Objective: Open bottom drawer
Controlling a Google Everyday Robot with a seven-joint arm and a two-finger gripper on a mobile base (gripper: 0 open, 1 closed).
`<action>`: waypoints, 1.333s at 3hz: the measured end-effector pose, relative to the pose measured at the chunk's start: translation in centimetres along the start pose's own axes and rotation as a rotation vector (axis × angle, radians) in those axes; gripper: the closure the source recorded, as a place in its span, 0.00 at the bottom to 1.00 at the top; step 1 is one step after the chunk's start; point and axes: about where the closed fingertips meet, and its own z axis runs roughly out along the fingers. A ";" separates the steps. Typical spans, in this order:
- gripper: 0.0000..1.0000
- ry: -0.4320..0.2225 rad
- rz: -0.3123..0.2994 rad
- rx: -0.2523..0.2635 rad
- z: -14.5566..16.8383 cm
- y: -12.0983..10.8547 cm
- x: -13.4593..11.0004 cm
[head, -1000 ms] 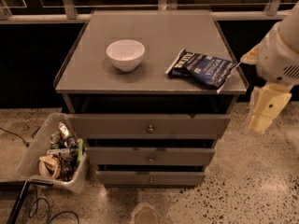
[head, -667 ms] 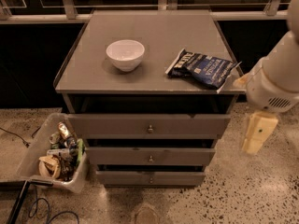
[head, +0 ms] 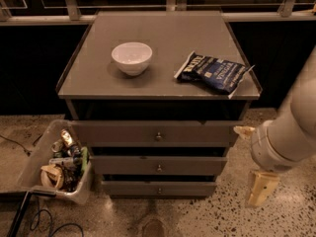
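Camera view: cabinet under the desk (head: 148,85), three grey drawer fronts stacked. The bottom drawer (head: 133,188) is the lowest, just above the floor (head: 217,216). It looks shut, its front roughly level with the middle drawer (head: 123,165) above it. Its small round knob (head: 159,190) sits mid-front, directly below the knobs of the two upper drawers. The drawer's long axis runs left to right across the picture, so the pull should come straight toward the camera. The gripper (head: 260,189) hangs off the cabinet's right side, past the drawer's right end, low over the floor and touching nothing. It stands at about the height of the bottom drawer's front. The gripper is open. The key relation: the knob lies well apart to the gripper's left in the picture and at much the same level, so the reach is mostly sideways toward mid-front, with no obstacle between. On the desk sit a white bowl (head: 132,57) and a blue snack bag (head: 213,72), both clear of the work. A bin of rubbish (head: 57,164) stands at the cabinet's left, on the far side from the gripper.
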 end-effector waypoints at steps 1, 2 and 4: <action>0.00 -0.043 -0.030 0.086 2.5 -0.6 0.0; 0.00 -0.043 -0.030 0.086 2.6 -0.6 0.0; 0.00 -0.105 -0.109 -0.091 11.3 0.7 -3.6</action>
